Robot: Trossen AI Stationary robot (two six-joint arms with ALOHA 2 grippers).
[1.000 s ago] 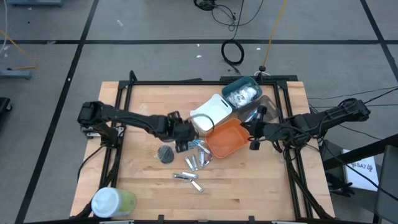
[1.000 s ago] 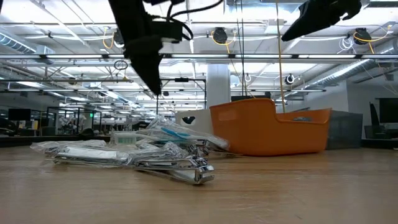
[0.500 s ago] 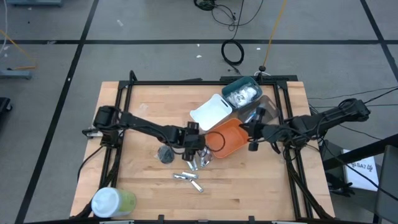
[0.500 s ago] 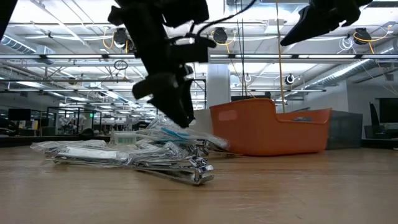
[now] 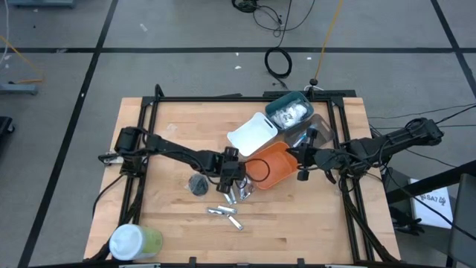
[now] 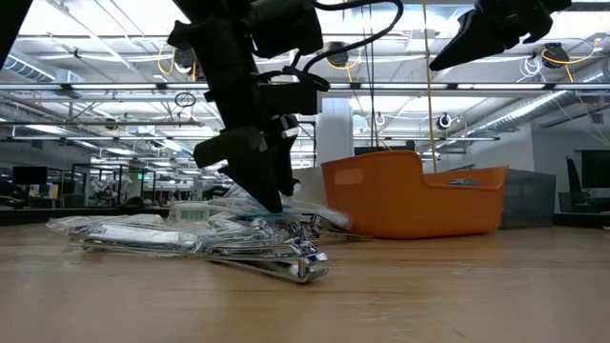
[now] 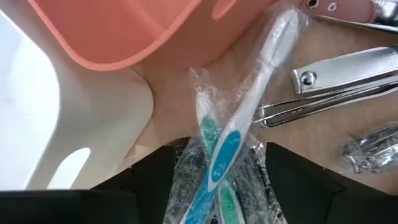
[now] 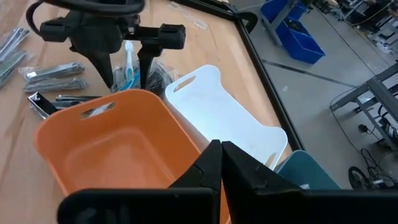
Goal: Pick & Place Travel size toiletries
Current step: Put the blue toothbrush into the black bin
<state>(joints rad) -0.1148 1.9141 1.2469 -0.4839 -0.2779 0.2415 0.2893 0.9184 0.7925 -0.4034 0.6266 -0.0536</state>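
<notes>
Two toothbrushes in clear wrap point(image 7: 231, 138), blue-white and green-white, lie on the wooden table beside the orange bin point(image 5: 274, 165). Silver nail clippers point(image 7: 341, 73) lie close by, with more silver pieces point(image 5: 223, 211) nearer the front edge. A dark round disc point(image 5: 198, 184) lies to their left. My left gripper point(image 5: 233, 186) is down at the pile, open and slanting downward. Its fingers point(image 8: 102, 67) stand on either side of the wrapped toothbrushes point(image 8: 129, 62). My right gripper point(image 5: 301, 165) hangs shut above the orange bin's right side, holding nothing.
A white bin point(image 5: 251, 134) and a teal bin point(image 5: 290, 112) with white packets stand behind the orange bin. A large white-and-green cylinder point(image 5: 134, 242) lies at the front left corner. A black frame point(image 5: 149, 112) borders the table. Bare wood lies at the front right.
My left gripper has come down and toward the table's right and near edges, onto the pile of toiletries, rolling about its own axis as it sank. Its fingers now straddle the wrapped toothbrushes. The toiletries and bins have stayed where they were.
</notes>
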